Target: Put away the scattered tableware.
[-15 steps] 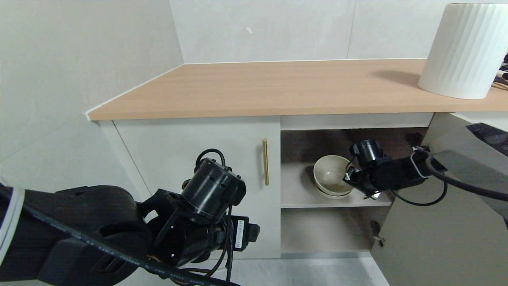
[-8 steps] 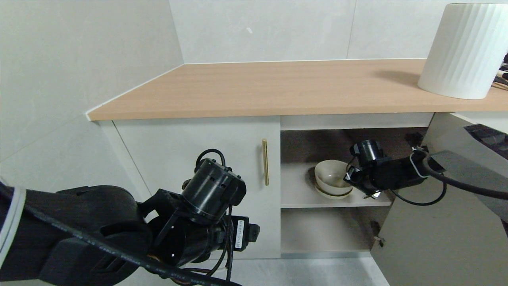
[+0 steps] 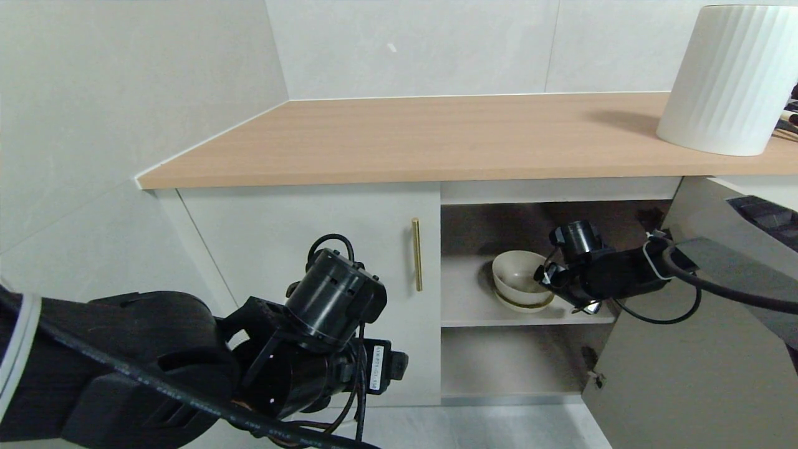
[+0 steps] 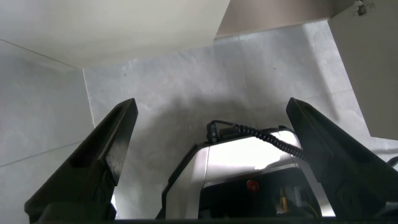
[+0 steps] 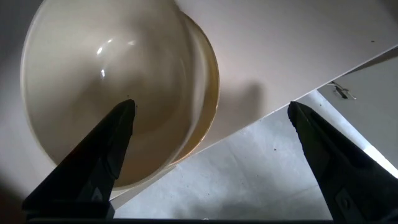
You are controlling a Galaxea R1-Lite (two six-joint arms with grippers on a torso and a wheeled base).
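Cream bowl sitting nested on lower dish inside open cupboard, upper shelf. Right gripper hovering at bowl's rim inside cupboard, fingers spread wide, gripping nothing. Left gripper hanging outside cupboard, facing floor, likewise spread and empty. Bowl looking glazed, slippery, chippable; pinching rim wall seeming safest.

One bowl, stacked on one dish. One cabinet with two shelves, two doors, one shut and one open, and one gold handle. One white ribbed pot on the one surface. Two end effectors: left end effector, right end effector.
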